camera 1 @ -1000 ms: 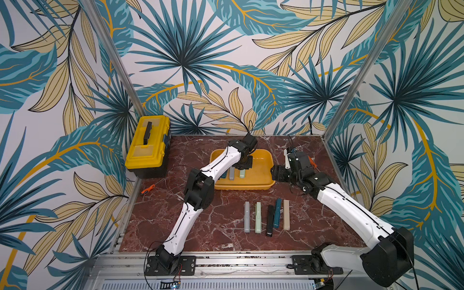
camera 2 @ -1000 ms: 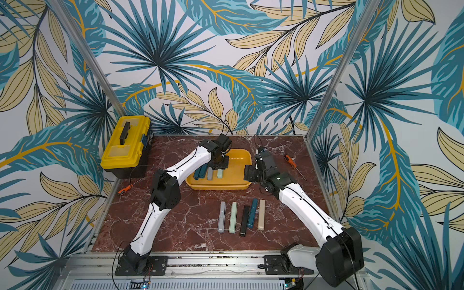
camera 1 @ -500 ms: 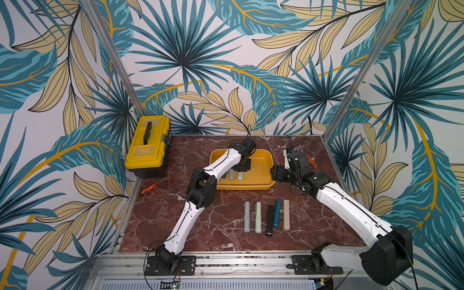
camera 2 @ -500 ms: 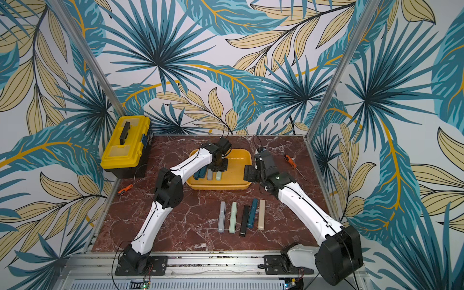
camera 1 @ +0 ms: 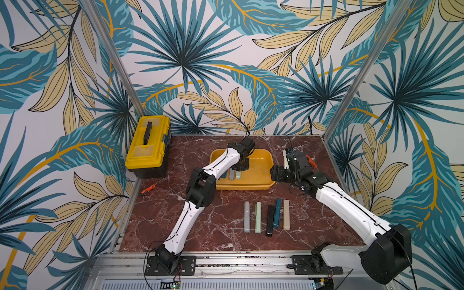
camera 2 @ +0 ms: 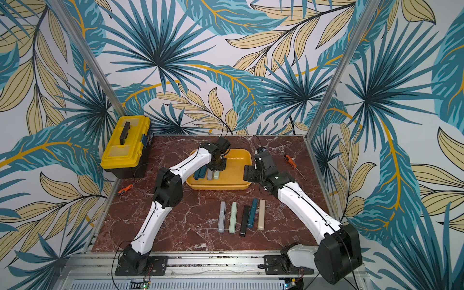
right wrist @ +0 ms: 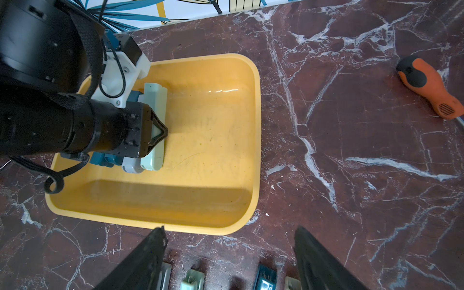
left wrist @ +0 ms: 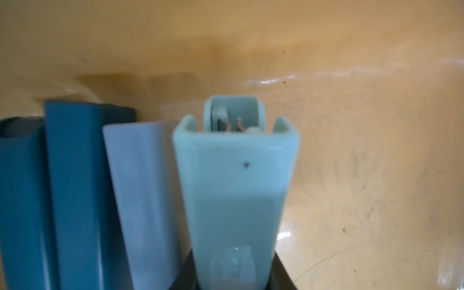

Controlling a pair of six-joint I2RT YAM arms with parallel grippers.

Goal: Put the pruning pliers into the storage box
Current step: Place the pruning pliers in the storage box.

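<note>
The left gripper (right wrist: 157, 135) clamps a pale green bar-shaped pruning plier (right wrist: 153, 105) low inside the shallow orange-yellow plastic storage box (camera 1: 246, 186), beside dark teal and grey bars (left wrist: 75, 175). Five more bars (camera 1: 270, 221) lie on the marble table (camera 1: 213, 226). The right gripper (right wrist: 229, 229) hangs spread wide, empty, beside the box.

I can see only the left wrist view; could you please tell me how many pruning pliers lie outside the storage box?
Observer: Five pruning pliers lie in a row on the table, in front of the storage box.
Operator: Thank you. Is the right pincer carrying one?
Observer: No, the right pincer is open and empty, near the box's right end.
Operator: Is anything else lying near it?
Observer: An orange-handled screwdriver lies on the table, further right, apart from the box.
</note>
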